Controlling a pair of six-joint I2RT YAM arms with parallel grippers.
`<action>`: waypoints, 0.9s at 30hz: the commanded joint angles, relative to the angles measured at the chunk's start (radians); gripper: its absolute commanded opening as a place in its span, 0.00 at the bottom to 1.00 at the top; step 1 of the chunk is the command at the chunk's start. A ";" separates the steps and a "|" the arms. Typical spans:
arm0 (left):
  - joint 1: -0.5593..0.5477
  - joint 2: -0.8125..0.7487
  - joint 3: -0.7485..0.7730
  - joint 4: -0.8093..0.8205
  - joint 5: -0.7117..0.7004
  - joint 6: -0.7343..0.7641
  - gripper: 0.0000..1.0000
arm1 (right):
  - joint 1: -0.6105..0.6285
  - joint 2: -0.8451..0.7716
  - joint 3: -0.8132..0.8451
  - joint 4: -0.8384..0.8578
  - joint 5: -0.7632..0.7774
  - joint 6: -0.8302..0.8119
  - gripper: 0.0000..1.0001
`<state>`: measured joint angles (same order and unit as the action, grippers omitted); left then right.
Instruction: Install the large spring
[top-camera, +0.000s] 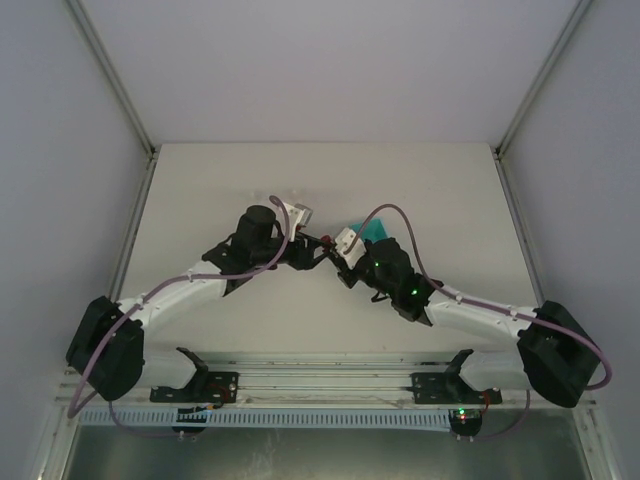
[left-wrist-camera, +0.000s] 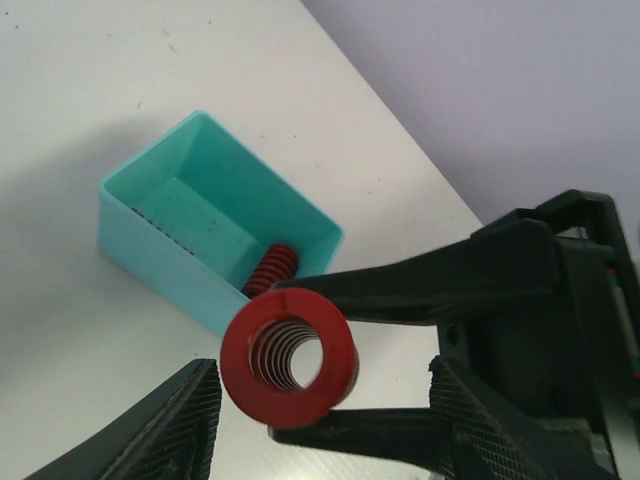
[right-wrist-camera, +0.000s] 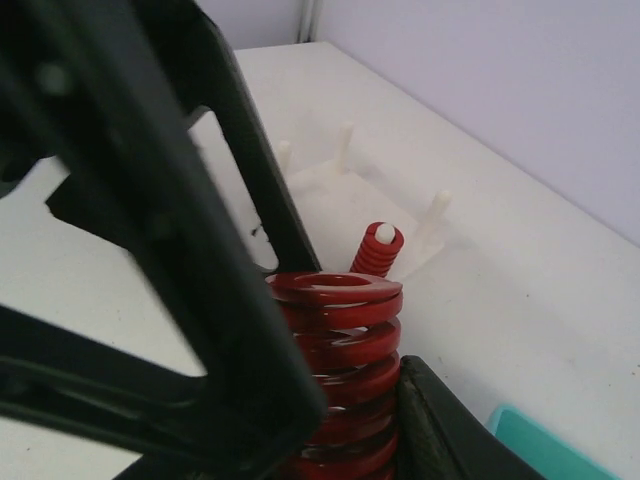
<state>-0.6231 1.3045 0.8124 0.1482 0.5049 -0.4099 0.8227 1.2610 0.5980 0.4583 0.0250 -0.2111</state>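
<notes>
Large spring (left-wrist-camera: 240, 370) aloft, clamped in the right gripper (left-wrist-camera: 285, 362).
Left gripper (left-wrist-camera: 322, 372) spread wide near it. Come at the bare peg (right-wrist-camera: 436, 218) tilted and the coils may snag its tip and pop free onto the counter (right-wrist-camera: 520, 260).

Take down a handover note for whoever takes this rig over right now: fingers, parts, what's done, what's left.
Right gripper: fingers shut on the large spring, which is not yet on the white peg base.
Left gripper: open, empty, facing the spring's end.
Done: a smaller spring sits on one peg; another red spring lies in the teal bin.
Left: seat the large spring on a free peg, then release.
</notes>
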 joint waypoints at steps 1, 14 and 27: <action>-0.008 0.024 0.051 -0.020 0.013 0.013 0.60 | 0.020 -0.007 -0.005 0.069 -0.010 -0.047 0.16; -0.009 0.019 0.022 0.059 -0.038 -0.063 0.43 | 0.039 -0.005 -0.011 0.079 -0.009 -0.077 0.16; -0.008 -0.001 0.011 0.071 -0.022 -0.075 0.00 | 0.039 0.016 0.007 0.061 0.019 -0.064 0.38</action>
<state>-0.6262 1.3273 0.8135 0.1867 0.4599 -0.4767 0.8551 1.2694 0.5911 0.4850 0.0296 -0.2779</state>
